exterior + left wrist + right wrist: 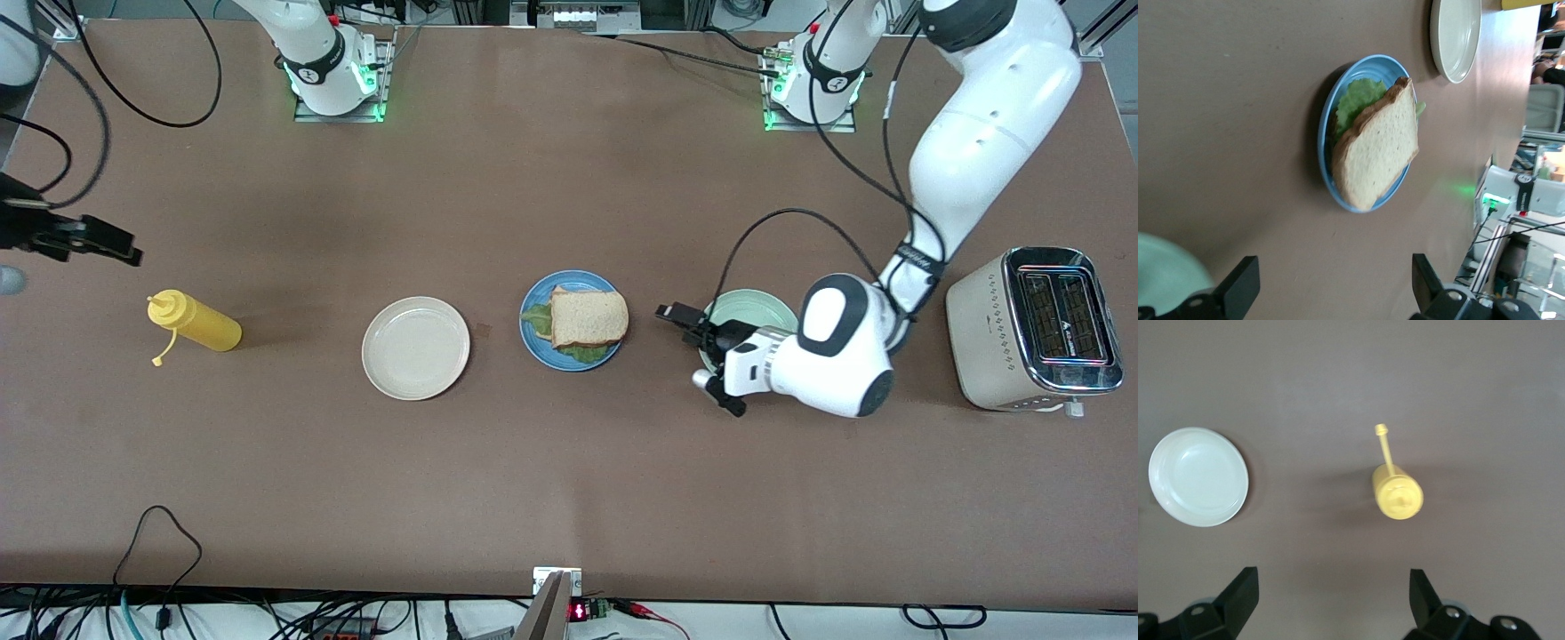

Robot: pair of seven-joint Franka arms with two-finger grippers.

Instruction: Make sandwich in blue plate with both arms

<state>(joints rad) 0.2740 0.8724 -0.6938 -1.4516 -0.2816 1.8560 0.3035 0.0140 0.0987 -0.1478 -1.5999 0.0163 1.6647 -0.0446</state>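
I see the sandwich point(587, 318) sitting in the blue plate point(532, 336) at the middle of the table, its top bread slice point(1376, 155) shifted toward the plate's 3 o'clock edge in the front view, with lettuce point(537, 316) poking out at 9 o'clock and at 6. My left gripper point(702, 351) hangs over the pale green plate point(751, 308), just at 3 o'clock from the blue plate, fingers spread wide and holding nothing. My right gripper point(89, 238) waits up at the right arm's end of the table, above and at 10 o'clock from the mustard bottle point(196, 322), also spread wide and empty. The beige plate point(415, 348) lies between bottle and sandwich; the toaster point(1036, 331) stands at the left arm's end.

My worry is the top slice: it overhangs the rim, so I judge that any brush from the left fingers, which are higher than it, could tip it onto the table. A low swing could also clip the green plate and shove it into the blue one.
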